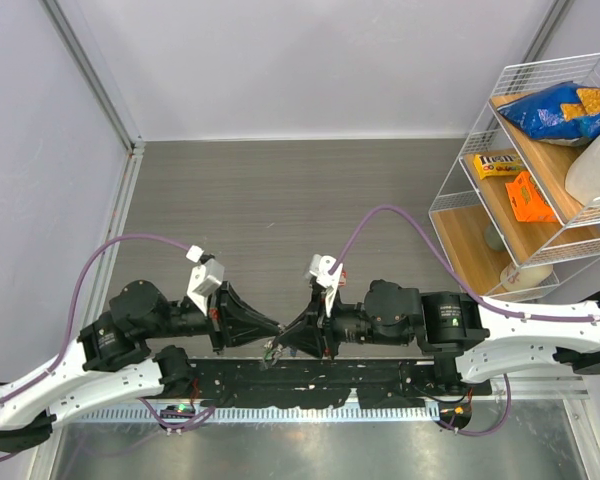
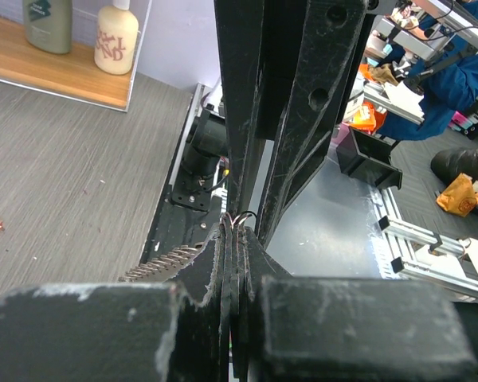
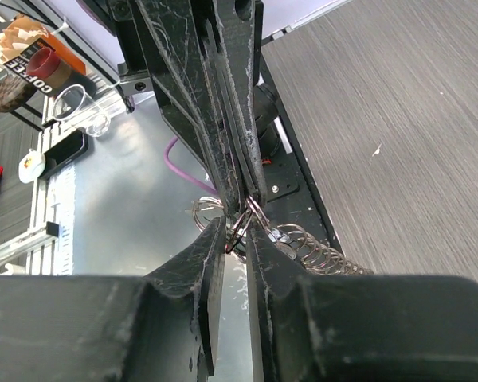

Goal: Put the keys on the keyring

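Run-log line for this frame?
left gripper: shut on keyring | right gripper: closing on keyring | tip to tip over base rail

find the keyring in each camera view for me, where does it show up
Top external: the keyring sits low centre, just above the black base rail.
Left wrist: the keyring is mid-frame, with its silver coiled strip trailing to the lower left.
Right wrist: the keyring is just below centre, with wire loops mid-frame and the strip trailing right.
Shared landmark: the black base rail, right beside it in all three views.

2 claws (image 2: 236, 231) (image 3: 237, 231); 1 keyring (image 3: 319, 256); 1 rack (image 1: 500, 75)
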